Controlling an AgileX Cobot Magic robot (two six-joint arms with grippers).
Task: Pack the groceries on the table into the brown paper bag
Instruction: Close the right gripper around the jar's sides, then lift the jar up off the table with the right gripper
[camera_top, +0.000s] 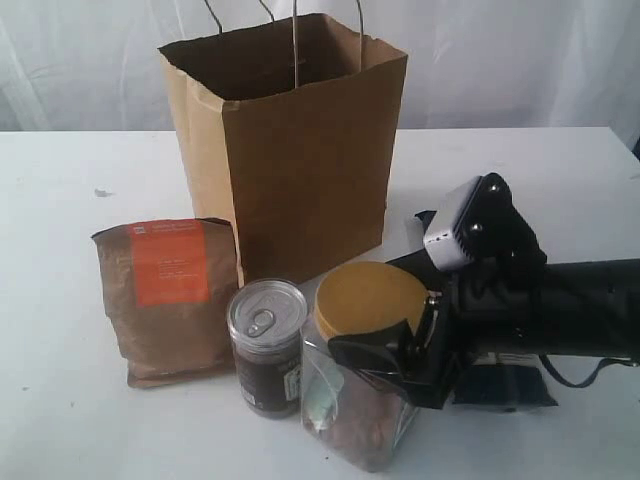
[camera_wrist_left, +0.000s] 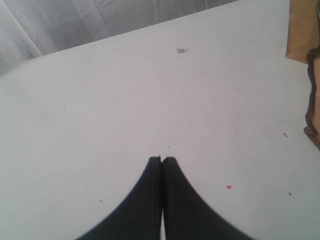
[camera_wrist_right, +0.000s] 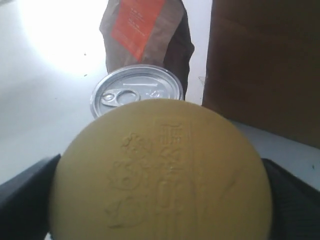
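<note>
Two jaws of my right pincer (camera_wrist_right: 160, 205) stand wide, flanking the upright jar (camera_top: 360, 425) at its lid — lid clamped; bag (camera_top: 300, 160) just beyond.

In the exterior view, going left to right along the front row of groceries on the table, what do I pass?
brown pouch with orange label → dark pull-tab can → clear yellow-lidded jar → dark packet. The brown paper bag behind spans several of them, so it is left out.
</note>
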